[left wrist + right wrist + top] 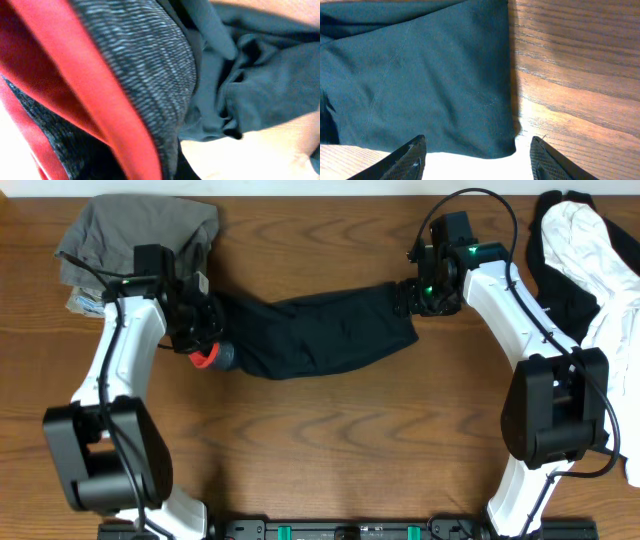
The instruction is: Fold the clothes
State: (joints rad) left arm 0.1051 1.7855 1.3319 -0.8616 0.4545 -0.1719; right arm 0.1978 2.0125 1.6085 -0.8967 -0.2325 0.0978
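Both arms (128, 365) bent inward, left claw (205, 343) pinching leggings (320, 330)

grey/olive garment pile (140, 220), far corner, wood tbl (330, 450)

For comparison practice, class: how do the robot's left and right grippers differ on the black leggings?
The left gripper is shut on the grey, red-edged waistband of the leggings; the right gripper is open, holding nothing. The left sits at the waistband end, the right over the opposite end. Only the left works the garment.
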